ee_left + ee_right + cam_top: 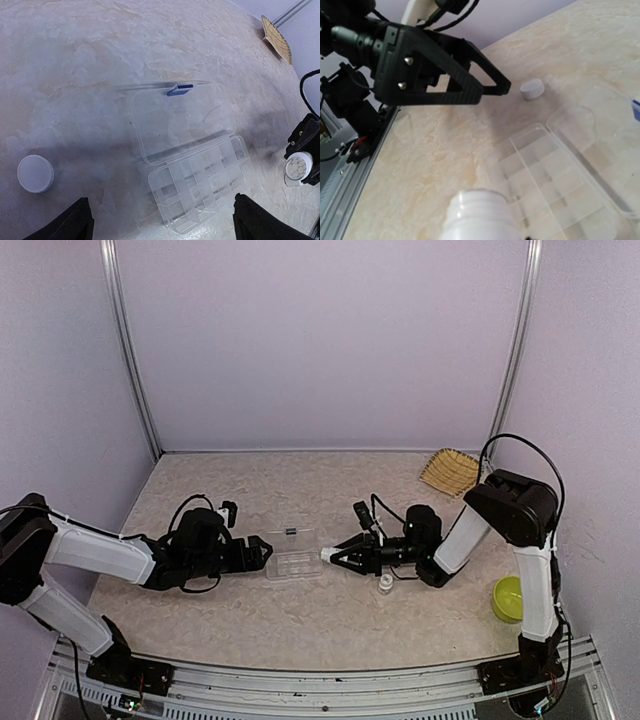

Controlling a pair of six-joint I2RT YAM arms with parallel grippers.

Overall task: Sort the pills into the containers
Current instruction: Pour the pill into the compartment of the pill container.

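Observation:
The containers are one clear compartment box (293, 566) lying open mid-table, its lid (182, 120) folded back with a blue latch (180, 90). The compartments (200, 182) look bare in the left wrist view. My left gripper (262, 552) hovers at the box's left end, open wide, with only its black fingertips (75, 220) showing. My right gripper (338, 556) is shut on a white pill bottle (477, 215). It holds the bottle nearly level at the box's right end. Round white pills (296, 168) show in its uncapped mouth.
A white bottle cap (35, 173) lies on the table off to the side of the box. A small pale object (386, 583) sits under the right arm. A woven basket (449, 472) leans at the back right, and a lime-green bowl (508, 598) stands near the right arm's base.

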